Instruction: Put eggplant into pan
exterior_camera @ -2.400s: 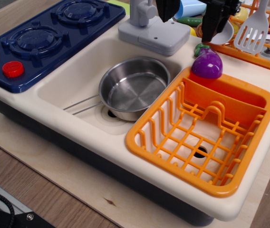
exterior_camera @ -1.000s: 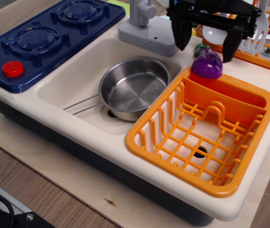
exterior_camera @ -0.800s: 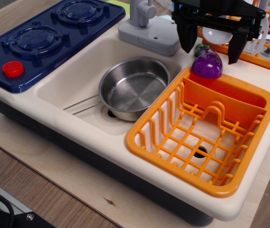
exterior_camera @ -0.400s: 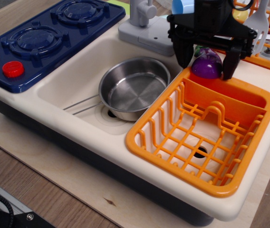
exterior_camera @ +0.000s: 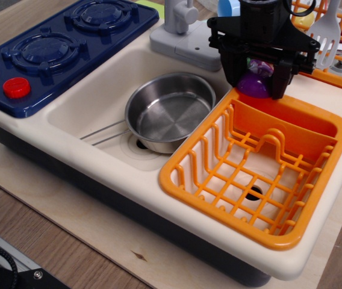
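My gripper (exterior_camera: 256, 81) sits directly over the eggplant (exterior_camera: 255, 83), one finger on each side of the purple bulb at the back rim of the orange basket (exterior_camera: 261, 174); the jaws look closed against it, though my own frame hides the contact. The pan (exterior_camera: 170, 111) lies to the left and lower, in the sink (exterior_camera: 93, 96). The basket's near corner and the grey faucet base (exterior_camera: 189, 42) flank that path, so I would lift first.
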You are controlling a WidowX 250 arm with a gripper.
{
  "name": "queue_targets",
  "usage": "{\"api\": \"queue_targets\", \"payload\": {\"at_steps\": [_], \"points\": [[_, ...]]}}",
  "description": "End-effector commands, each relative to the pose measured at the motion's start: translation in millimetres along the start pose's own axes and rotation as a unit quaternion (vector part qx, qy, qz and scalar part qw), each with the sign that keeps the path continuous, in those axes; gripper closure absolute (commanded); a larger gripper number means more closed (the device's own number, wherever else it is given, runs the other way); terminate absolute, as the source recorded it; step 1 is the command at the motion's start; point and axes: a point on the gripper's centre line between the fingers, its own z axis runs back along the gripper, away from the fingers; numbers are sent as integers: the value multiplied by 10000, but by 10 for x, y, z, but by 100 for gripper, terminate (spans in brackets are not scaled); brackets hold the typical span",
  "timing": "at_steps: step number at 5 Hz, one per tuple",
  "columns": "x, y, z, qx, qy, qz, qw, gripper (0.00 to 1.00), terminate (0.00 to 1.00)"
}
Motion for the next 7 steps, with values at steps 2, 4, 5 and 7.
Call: {"api": "queue_targets", "payload": {"at_steps": [2,4,5,7], "points": [[-53,135,363,417,223,-237,9986,100,0],[-315,470,490,549,128,-135,9983,100,0],[-448,553,493,625,28,-146,9979,100,0],[-486,656,350,378,-252,-457,9979,0,0]]}}
